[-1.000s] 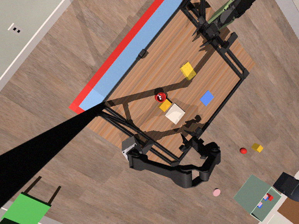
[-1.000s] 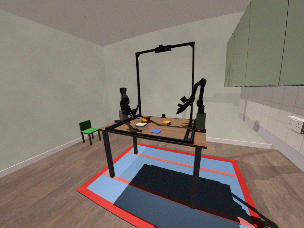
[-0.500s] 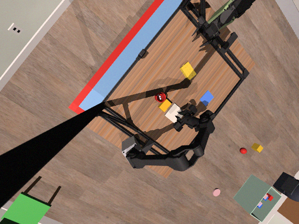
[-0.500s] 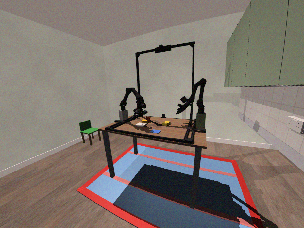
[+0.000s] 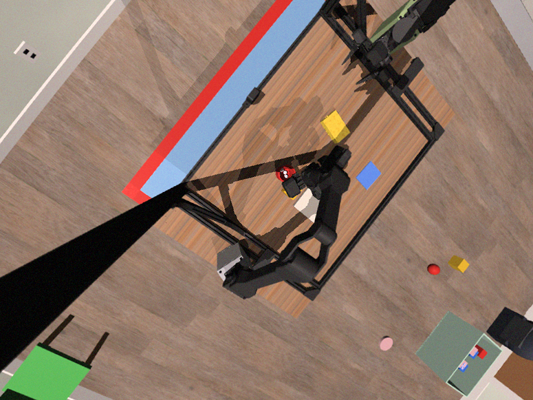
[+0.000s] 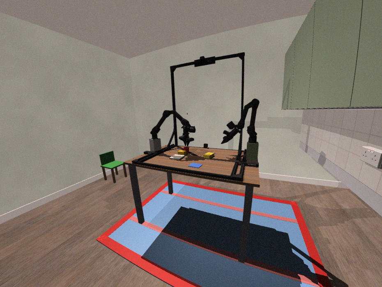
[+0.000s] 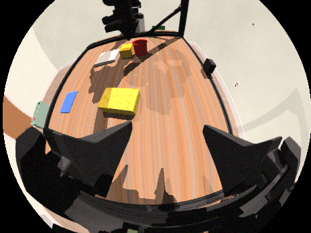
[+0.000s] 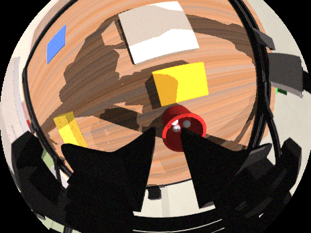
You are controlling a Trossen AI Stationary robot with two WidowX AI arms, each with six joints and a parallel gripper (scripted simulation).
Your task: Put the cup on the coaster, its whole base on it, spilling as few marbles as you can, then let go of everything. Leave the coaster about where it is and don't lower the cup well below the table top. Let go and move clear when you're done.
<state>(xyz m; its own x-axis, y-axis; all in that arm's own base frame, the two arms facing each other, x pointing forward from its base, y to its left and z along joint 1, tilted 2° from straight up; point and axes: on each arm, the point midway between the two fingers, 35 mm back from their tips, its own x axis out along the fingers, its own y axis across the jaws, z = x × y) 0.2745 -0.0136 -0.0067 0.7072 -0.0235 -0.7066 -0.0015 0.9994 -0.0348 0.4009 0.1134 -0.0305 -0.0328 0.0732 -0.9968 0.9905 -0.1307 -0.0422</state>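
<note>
Now, cup rim: lowering straight, keeping one tip inside and one outside, then squeezing gently to avoid tipping marbles (image 5: pixel 285 172) (image 8: pixel 176 128).
Right fingers (image 5: pixel 296 170) (image 6: pixel 186 145): standing partly open, holding nothing.
Left fingers (image 5: pixel 351 77) (image 6: pixel 222 142): gaping wide, holding nothing.
Red cup (image 5: pixel 278 173) (image 6: pixel 186 149) (image 7: pixel 140 48) (image 8: pixel 171 114): standing upright on counter (image 5: pixel 277 131) (image 6: pixel 172 163) (image 7: pixel 161 140) (image 8: pixel 221 80), just below right fingertips, beside yellow block (image 5: pixel 283 190) (image 6: pixel 182 152) (image 7: pixel 127 51) (image 8: pixel 191 84).

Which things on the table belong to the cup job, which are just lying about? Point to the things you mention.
Job:
- red cup (image 5: pixel 279 173) (image 6: pixel 186 149) (image 7: pixel 140 48) (image 8: pixel 170 115)
- marbles (image 5: pixel 285 172) (image 8: pixel 176 128)
- coaster: white slab (image 5: pixel 303 200) (image 6: pixel 176 157) (image 7: pixel 106 57) (image 8: pixel 157 30) or blue square (image 5: pixel 368 175) (image 6: pixel 195 165) (image 7: pixel 69 102) (image 8: pixel 56 44), can't tell which

Lying about:
- yellow block (image 5: pixel 292 198) (image 6: pixel 182 152) (image 7: pixel 127 51) (image 8: pixel 184 84)
- yellow sponge (image 5: pixel 334 126) (image 6: pixel 208 155) (image 7: pixel 118 100) (image 8: pixel 70 130)
- whichever flat piece isn't the coaster
</note>
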